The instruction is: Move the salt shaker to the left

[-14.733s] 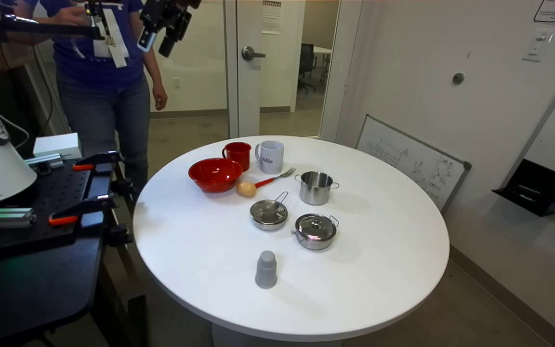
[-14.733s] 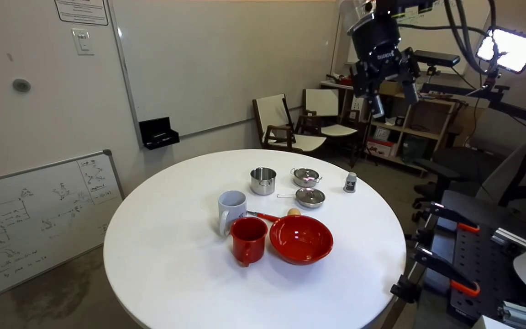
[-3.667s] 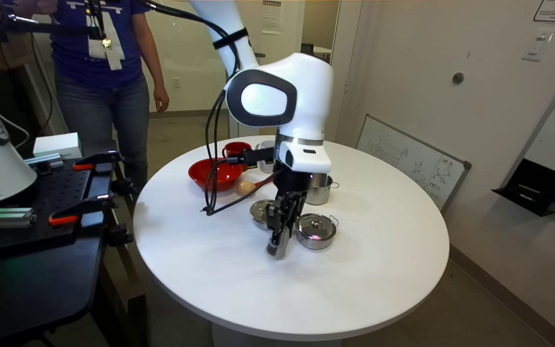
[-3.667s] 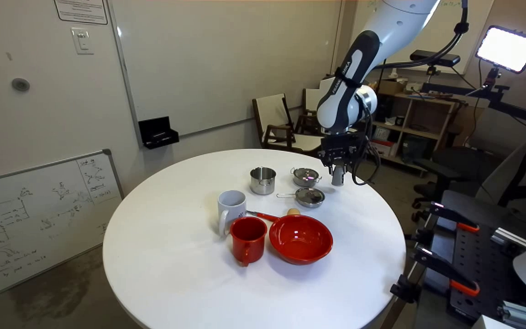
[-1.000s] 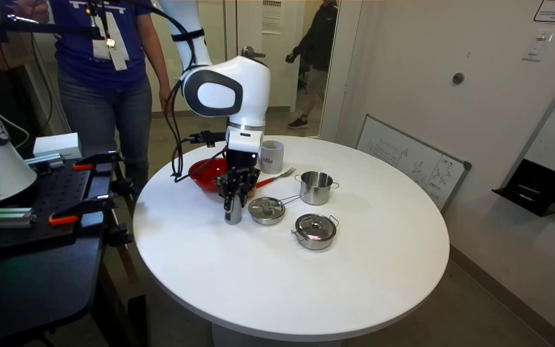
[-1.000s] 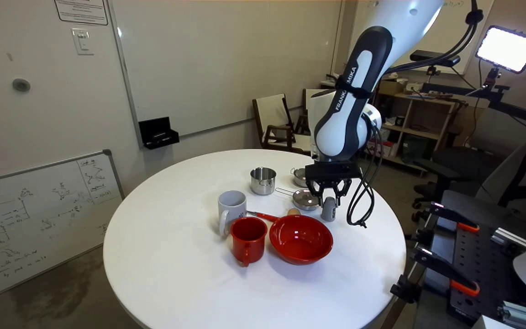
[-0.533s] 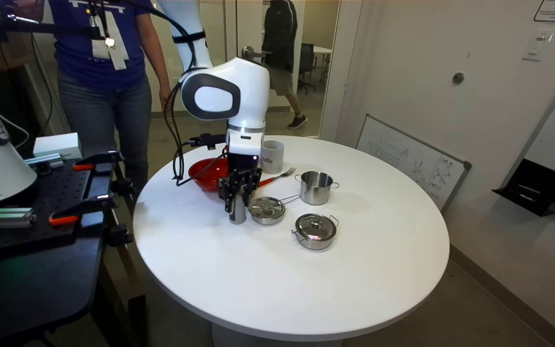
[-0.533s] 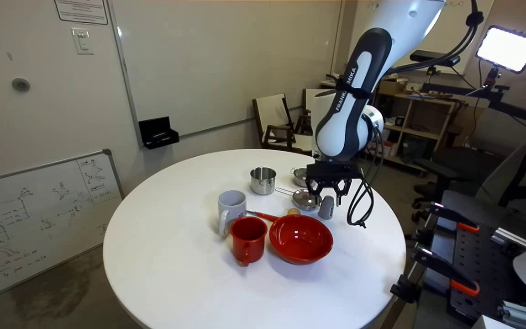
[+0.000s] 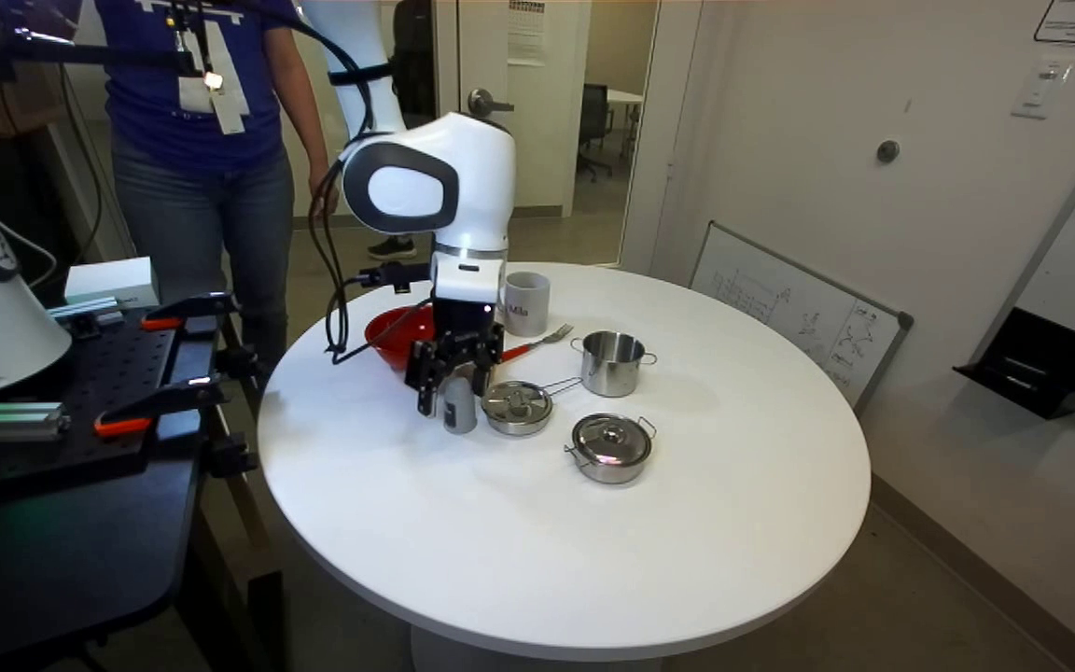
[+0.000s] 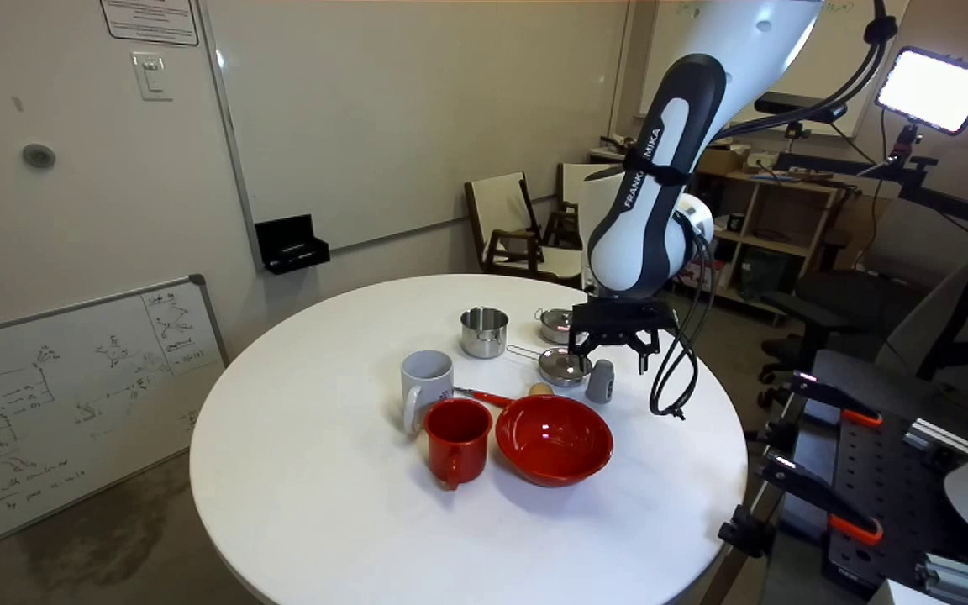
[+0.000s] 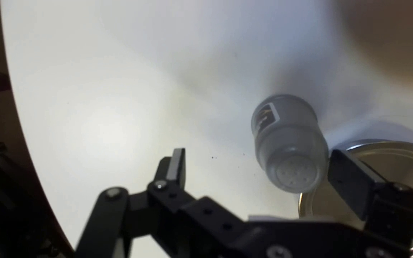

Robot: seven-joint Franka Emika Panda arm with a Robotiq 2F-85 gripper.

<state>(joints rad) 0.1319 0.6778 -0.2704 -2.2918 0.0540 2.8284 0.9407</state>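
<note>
The salt shaker [image 9: 460,413], a small grey cylinder with a dark label, stands upright on the white table, close beside the lidded steel pan [image 9: 518,408]. It also shows in an exterior view [image 10: 600,383], near the red bowl. In the wrist view the shaker [image 11: 289,143] shows its holed top. My gripper [image 10: 612,367] is open around and above the shaker, its fingers wide apart. In the wrist view [image 11: 256,157] the right finger is close to the shaker's top; whether it touches cannot be told. The left finger is well apart from it.
The red bowl [image 10: 555,441], red mug [image 10: 459,441], white mug [image 10: 428,386], red-handled fork [image 10: 492,397] and a tan ball [image 10: 540,389] stand near. A steel pot [image 9: 611,366] and lidded pot [image 9: 611,450] are also on the table. The arm partly hides the bowl in an exterior view.
The shaker was carried from the table's near edge to beside the lidded pan, which shifted slightly. In the last second the fingers opened, let go of it and spread wider.
</note>
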